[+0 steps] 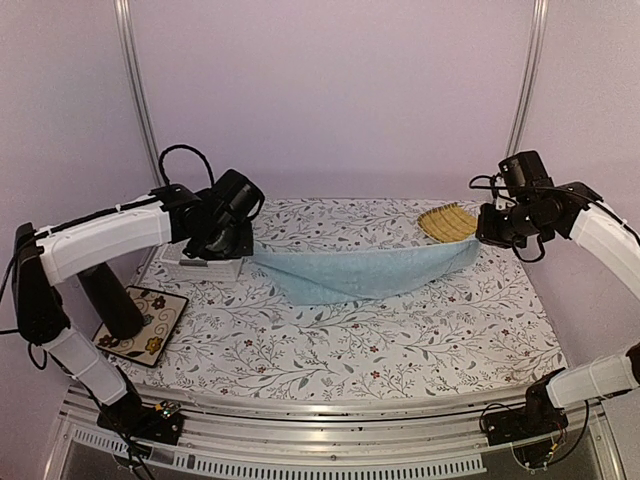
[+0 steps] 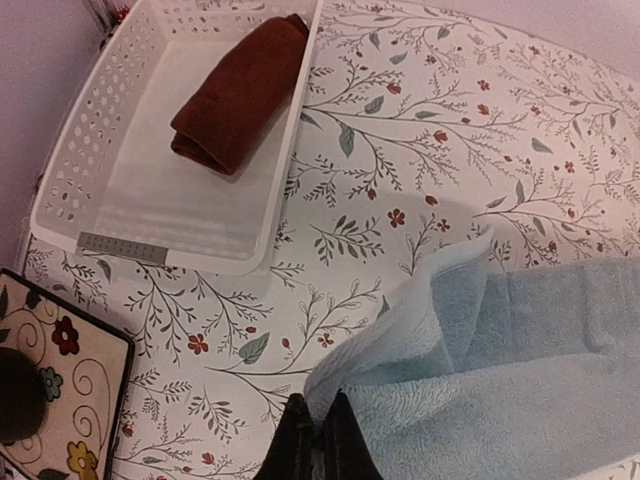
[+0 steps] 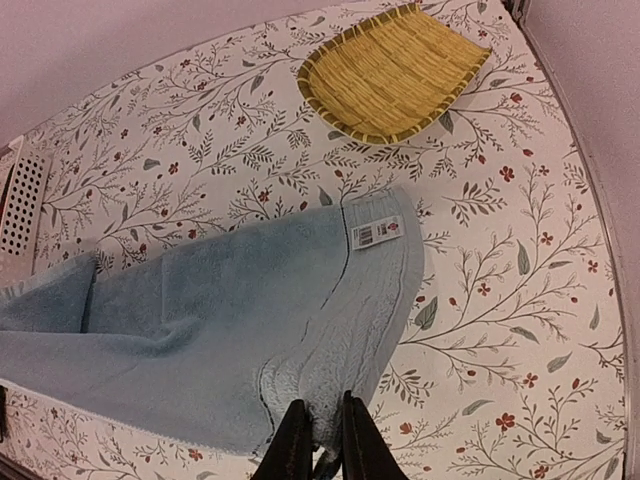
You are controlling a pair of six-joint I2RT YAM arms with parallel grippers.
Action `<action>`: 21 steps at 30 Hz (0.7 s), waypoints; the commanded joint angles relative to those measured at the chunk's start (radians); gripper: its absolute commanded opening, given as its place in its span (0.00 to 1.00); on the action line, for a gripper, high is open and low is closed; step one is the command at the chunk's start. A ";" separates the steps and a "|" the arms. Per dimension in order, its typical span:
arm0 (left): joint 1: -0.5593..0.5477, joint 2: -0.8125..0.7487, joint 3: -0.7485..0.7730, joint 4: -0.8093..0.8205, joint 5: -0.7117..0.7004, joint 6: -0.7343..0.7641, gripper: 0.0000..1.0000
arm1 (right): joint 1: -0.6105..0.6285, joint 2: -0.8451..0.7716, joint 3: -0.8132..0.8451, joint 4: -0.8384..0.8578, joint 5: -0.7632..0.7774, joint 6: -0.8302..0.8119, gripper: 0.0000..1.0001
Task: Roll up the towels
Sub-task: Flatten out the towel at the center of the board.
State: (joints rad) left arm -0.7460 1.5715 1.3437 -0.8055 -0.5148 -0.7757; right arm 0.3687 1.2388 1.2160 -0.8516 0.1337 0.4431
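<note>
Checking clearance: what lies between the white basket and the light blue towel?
Only bare floral tablecloth, shown in the left wrist view between white basket and light blue towel.

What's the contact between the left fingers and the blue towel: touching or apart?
Touching. Left wrist view: left fingers pinch the blue towel at its corner.

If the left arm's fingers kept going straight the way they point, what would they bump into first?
The light blue towel: the left gripper is pinching its edge. Past that fold probably comes the flowered tablecloth, near the white basket, though depth is hard to judge.
</note>
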 commanded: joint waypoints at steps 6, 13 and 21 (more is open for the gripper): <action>0.040 0.010 0.184 -0.088 -0.077 0.126 0.00 | -0.054 -0.015 0.158 -0.006 0.126 -0.175 0.11; -0.009 -0.054 0.166 -0.139 0.003 0.076 0.00 | -0.054 -0.113 0.143 0.023 -0.023 -0.214 0.09; -0.057 -0.168 -0.120 -0.172 0.061 -0.021 0.00 | 0.023 -0.137 -0.054 0.087 -0.244 -0.342 0.36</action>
State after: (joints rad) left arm -0.7849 1.4506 1.3571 -0.9249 -0.4938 -0.7353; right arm 0.3367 1.0779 1.2728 -0.8089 0.0284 0.1928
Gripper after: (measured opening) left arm 0.035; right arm 0.308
